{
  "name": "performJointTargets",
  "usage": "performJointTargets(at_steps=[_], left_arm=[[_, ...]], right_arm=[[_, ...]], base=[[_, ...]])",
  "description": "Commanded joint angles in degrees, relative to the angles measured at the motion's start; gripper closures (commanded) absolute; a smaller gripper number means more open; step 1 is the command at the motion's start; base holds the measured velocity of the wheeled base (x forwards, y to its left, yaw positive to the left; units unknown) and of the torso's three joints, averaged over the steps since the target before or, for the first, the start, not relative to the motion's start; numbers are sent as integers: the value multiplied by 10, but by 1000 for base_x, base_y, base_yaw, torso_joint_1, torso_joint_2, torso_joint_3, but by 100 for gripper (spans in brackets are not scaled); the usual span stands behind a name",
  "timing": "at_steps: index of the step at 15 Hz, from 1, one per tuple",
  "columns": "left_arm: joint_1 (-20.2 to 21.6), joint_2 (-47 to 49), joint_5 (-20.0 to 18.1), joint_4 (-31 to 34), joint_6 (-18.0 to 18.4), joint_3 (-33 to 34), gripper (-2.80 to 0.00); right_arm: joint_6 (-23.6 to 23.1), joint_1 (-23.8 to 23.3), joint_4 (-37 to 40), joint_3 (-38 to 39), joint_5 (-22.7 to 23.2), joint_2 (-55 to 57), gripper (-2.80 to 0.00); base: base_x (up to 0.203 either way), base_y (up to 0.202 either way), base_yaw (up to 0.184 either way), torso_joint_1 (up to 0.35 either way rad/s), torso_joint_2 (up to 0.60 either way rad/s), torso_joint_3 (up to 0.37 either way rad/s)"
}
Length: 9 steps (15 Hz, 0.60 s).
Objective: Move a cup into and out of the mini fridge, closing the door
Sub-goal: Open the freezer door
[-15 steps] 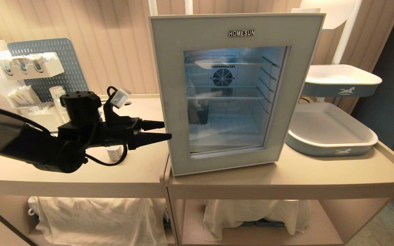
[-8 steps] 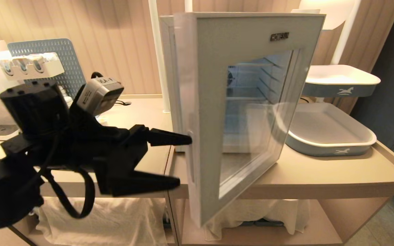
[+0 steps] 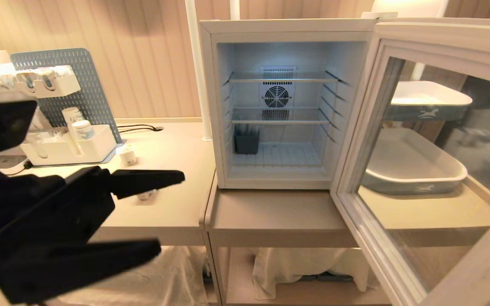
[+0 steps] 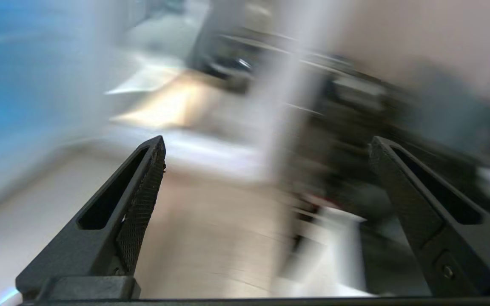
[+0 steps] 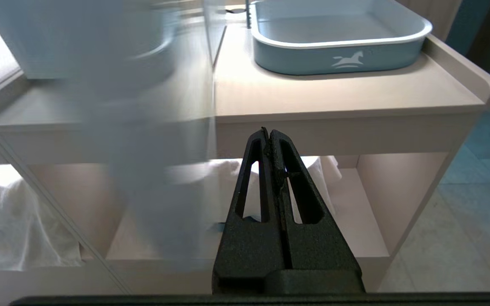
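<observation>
From my head cam the white boxy mini fridge [image 3: 287, 29] sat at 12 o'clock on the beige counter [image 3: 270, 216]. Its grey-framed glass door [image 3: 432, 170] was swung wide open toward 3 o'clock. Inside: clear glass shelves [image 3: 277, 77] bare, rear fan [image 3: 276, 96] lit, and one dark grey square container [image 3: 246, 140] on the fridge floor at its left wall; contents I couldn't make out. Small white cups on the counter left of the fridge. White desk organiser [image 3: 68, 146] at 10 o'clock held small tubes and bottles. Blue-and-white tray [image 3: 415, 178] behind the door glass, nothing in it. Left gripper [image 3: 166, 214] at 8 o'clock, clear of the fridge, jaws wide apart, holding nothing. Right gripper [image 5: 269, 132] parked low by the counter front, jaws pressed together.
</observation>
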Motion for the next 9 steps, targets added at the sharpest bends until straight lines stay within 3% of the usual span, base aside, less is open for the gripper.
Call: performJointTargets(at_steps=[1,3,5,7,8,9], left_arm=[[108,-11,61,15,-2,-2,-280],[187,-38,116,86,1,-34,-280],[239,-89,154,262,3,-95,-280],[317,-140,193,404,16,-149,-280],[353,-171,216,470,33,-169,0],[381,-200,248,542,58,-193,0]], right_arm=[[0,1,0,0,0,0,0],[-1,0,0,0,0,0,0],[0,1,0,0,0,0,0],[0,1,0,0,0,0,0],[-1,0,0,0,0,0,0],[-1,1,0,0,0,0,0]], base=[[0,0,0,0,0,0],[0,0,0,0,0,0],[0,0,0,0,0,0],[0,0,0,0,0,0],[0,0,0,0,0,0],[0,0,0,0,0,0]])
